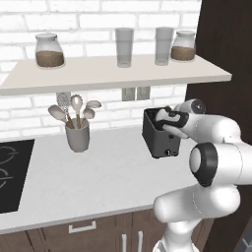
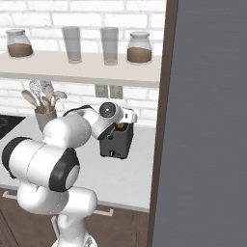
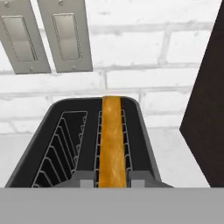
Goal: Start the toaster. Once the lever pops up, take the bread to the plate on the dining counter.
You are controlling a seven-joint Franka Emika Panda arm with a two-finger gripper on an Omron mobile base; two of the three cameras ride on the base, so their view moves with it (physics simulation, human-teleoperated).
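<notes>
Here the gripper hangs directly over the toaster, presumably lined up on the bread; whether its jaws grip it I cannot tell. One slice stands on edge in the right slot, the left slot bare. Toaster sits near the counter's right back corner. Counted: two slots, two wall plates.

You see a matt dark toaster with wire racks, rough-crusted bread inside, brushed-metal plates behind it.
</notes>
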